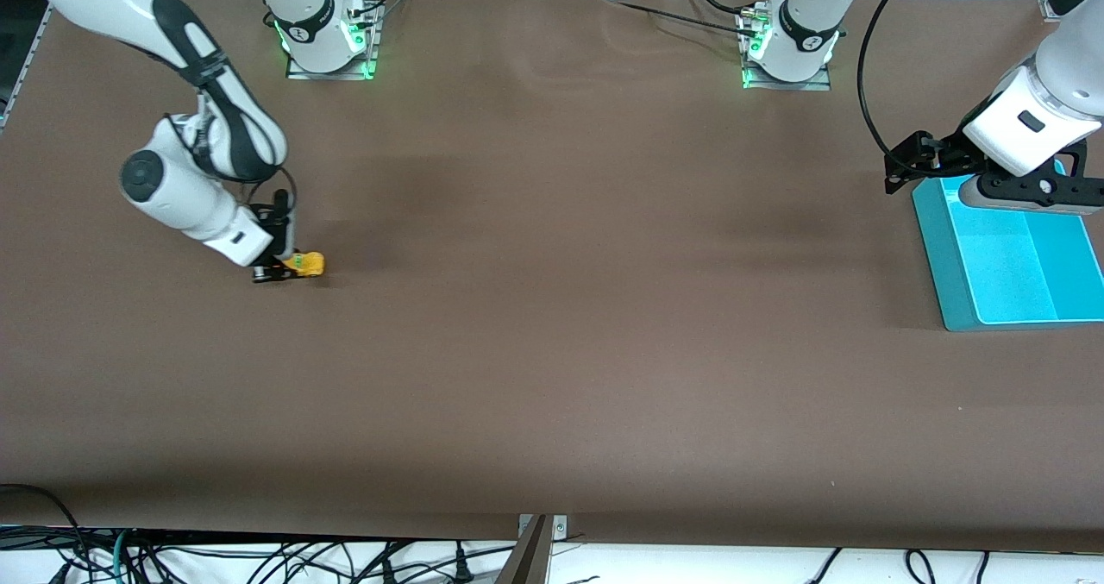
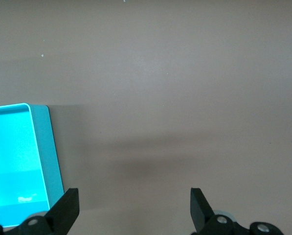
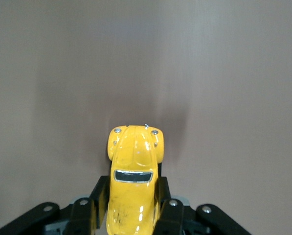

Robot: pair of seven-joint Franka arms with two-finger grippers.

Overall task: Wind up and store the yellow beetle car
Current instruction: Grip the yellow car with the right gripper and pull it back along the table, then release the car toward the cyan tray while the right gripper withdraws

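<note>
Between the right gripper's point(image 3: 132, 205) shut fingers (low over table) sits yellow beetle car point(image 3: 134, 171).

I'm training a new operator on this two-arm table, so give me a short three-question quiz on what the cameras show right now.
1. True or false: the right gripper is shut on the yellow toy car.
2. Which is the left gripper over? A) the brown table beside the blue bin B) the toy car C) the right arm's base
3. Fill in: the blue bin sits toward the ____ arm's end of the table.

Key
1. True; the fingers clamp the car's sides, low at the table.
2. A; its jaws are open and hold nothing.
3. Left.
</note>
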